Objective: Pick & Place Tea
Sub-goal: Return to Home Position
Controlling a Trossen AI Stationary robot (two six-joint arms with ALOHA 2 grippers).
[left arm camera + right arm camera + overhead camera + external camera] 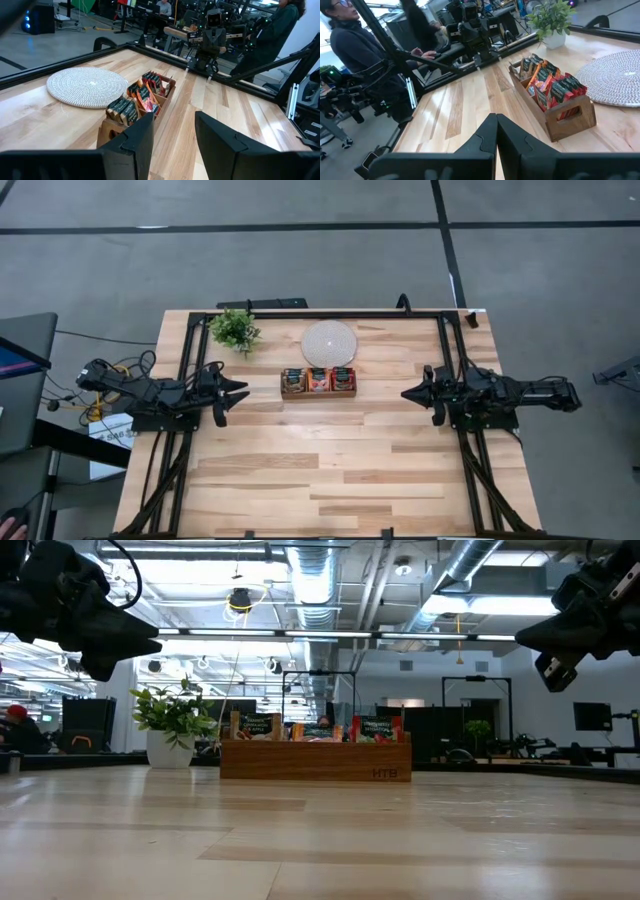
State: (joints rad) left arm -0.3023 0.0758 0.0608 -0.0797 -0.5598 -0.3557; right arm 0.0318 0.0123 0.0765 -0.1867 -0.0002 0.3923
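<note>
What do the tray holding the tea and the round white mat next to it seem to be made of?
The tray looks like brown wood, matte, with faint grain and a cut handle slot in its end wall. The round mat seems woven from pale cord or fibre, judging by its ribbed concentric texture.

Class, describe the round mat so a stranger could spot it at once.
On the wooden table, find the brown tray holding tea sachets. Next to its long side, toward the table edge where the potted plant stands, lies the mat: flat, round, pale and woven, unlike the leafy plant or boxy tray.
</note>
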